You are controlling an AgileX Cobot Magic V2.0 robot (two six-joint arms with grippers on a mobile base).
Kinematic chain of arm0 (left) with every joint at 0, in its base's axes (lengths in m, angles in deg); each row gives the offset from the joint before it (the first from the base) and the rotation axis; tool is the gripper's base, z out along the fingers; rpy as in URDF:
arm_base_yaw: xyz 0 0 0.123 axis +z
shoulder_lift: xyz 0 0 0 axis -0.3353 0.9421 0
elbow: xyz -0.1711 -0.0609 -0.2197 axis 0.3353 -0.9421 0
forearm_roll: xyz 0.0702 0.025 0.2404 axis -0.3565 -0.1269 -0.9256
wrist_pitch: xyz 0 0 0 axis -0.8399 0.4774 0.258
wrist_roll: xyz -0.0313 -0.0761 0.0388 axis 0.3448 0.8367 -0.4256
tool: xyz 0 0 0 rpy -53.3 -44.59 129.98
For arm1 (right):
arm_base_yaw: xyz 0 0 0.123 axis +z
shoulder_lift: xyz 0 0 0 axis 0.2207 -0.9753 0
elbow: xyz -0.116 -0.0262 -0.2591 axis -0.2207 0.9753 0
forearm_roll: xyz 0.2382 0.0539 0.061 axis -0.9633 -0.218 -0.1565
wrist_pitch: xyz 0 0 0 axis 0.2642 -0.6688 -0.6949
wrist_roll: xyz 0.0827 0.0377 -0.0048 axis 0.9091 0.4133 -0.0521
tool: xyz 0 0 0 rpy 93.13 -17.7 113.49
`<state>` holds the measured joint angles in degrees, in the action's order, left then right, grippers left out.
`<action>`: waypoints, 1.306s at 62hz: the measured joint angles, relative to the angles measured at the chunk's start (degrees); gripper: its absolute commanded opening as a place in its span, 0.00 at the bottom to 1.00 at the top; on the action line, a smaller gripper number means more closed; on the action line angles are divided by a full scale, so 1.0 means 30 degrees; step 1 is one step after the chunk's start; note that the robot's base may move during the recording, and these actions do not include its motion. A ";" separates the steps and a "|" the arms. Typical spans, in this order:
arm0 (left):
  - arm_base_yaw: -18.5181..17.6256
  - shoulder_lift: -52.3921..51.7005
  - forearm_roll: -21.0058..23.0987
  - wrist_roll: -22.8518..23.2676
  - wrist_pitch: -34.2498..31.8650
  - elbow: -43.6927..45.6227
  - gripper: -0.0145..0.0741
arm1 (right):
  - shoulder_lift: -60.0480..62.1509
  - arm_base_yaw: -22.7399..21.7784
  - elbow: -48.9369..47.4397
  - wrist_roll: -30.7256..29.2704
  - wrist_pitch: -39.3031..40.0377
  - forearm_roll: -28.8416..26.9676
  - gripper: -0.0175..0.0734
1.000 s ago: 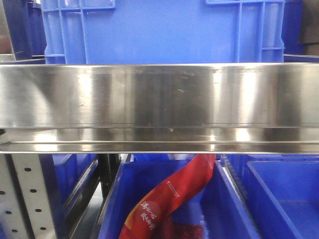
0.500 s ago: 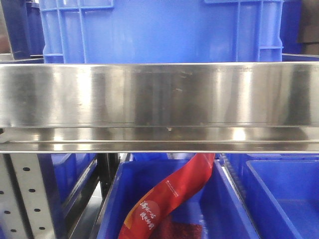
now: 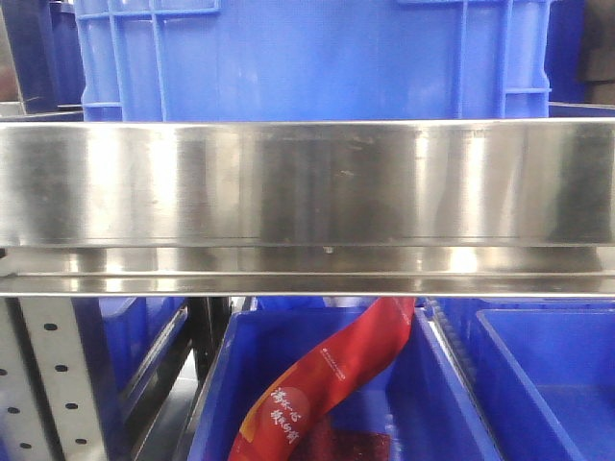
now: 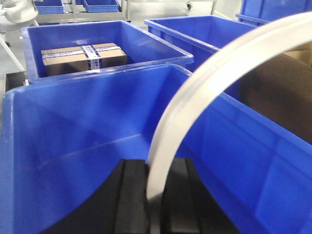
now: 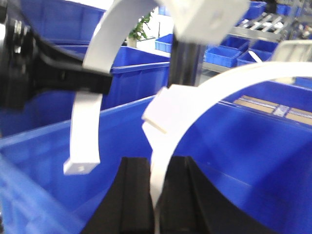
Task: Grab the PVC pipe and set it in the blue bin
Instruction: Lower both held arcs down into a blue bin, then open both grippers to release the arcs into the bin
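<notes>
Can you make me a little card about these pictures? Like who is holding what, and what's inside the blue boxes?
Left gripper: shut on a bent white PVC pipe
Right gripper: also shut on bent white PVC pipe; cannot tell if it is the same piece
Below the grippers: open blue bin
Pipe in bin: not yet, held above it
Neighbour bin: holds a taped cardboard box
Front view: steel shelf rail, blue crate above it, red bag in a lower bin

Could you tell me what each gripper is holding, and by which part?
The left gripper and the right gripper each pinch a curved white PVC pipe by its lower end.
</notes>
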<state>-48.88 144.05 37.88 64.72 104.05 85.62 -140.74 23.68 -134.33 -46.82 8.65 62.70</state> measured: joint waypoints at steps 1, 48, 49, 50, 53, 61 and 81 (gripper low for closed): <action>0.0000 0.0049 0.0000 0.0000 -0.0076 0.0000 0.04 | -0.0119 -0.0046 -0.0177 0.0000 -0.0304 -0.0044 0.01; 0.0123 0.0638 0.0000 0.0000 -0.1029 0.0089 0.26 | -0.3779 -0.0131 -0.4077 0.0000 -0.5450 -0.1358 0.53; 0.0123 0.0638 0.0000 0.0000 -0.0942 0.0089 0.32 | -0.3779 -0.0131 -0.4077 0.0000 -0.5454 -0.1410 0.55; 0.0123 0.0638 0.0000 0.0000 -0.0894 0.0089 0.35 | -0.3779 -0.0131 -0.4077 0.0000 -0.5486 -0.1448 0.57; 0.0123 0.0638 0.0000 0.0000 -0.0712 0.0089 0.46 | -0.3779 -0.0131 -0.4077 0.0000 -0.5527 -0.1540 0.63; 0.0123 0.0668 0.0000 0.0000 0.0126 0.0089 0.67 | -0.3779 -0.0131 -0.4108 -0.0037 -0.5527 -0.2229 0.65; 0.0123 0.0668 0.0037 0.0000 0.1682 0.0089 0.70 | -0.3779 -0.0131 -0.4108 -0.0037 -0.5809 -0.3021 0.65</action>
<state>-48.51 146.06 37.99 64.72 109.09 85.89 -152.08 23.29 -146.65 -46.93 -8.78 53.64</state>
